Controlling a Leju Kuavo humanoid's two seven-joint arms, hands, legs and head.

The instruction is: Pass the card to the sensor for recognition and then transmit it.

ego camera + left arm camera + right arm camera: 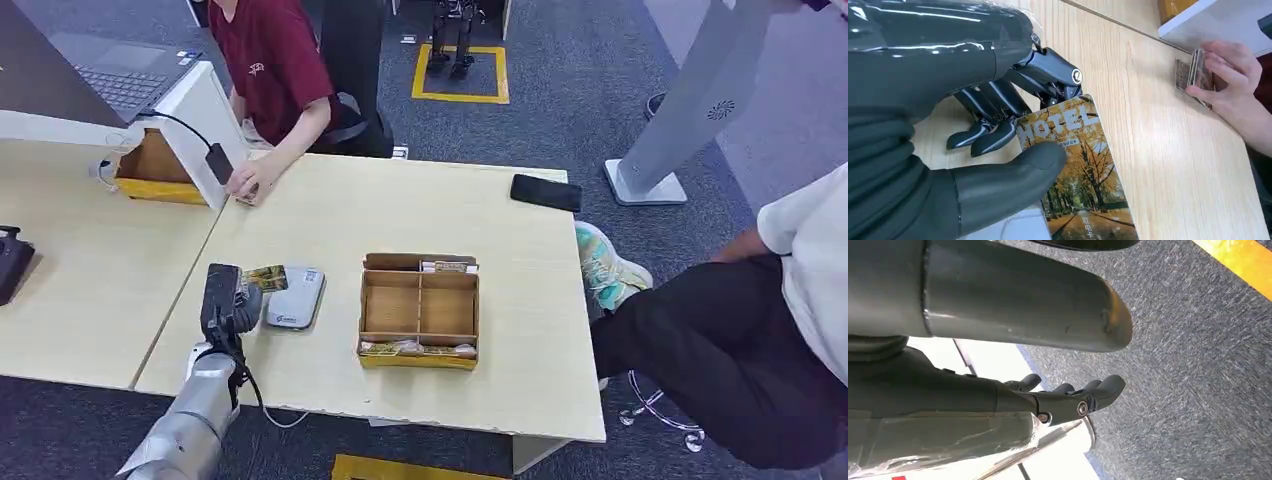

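Observation:
My left hand (228,300) hovers over the table's left part and pinches a hotel card (266,277) printed with autumn trees. In the left wrist view the thumb (1013,175) presses on the card (1083,170) while the dark fingers (993,135) curl behind it. The card sticks out over the grey sensor pad (293,297), which lies flat just right of the hand. My right hand (1068,395) hangs by my side over the carpet, fingers loosely apart and holding nothing.
A cardboard box (419,311) with dividers and cards along its edges sits mid-table. A person in red holds several cards (1193,75) at the far left corner. A black phone (545,192) lies far right. Another person sits on the right.

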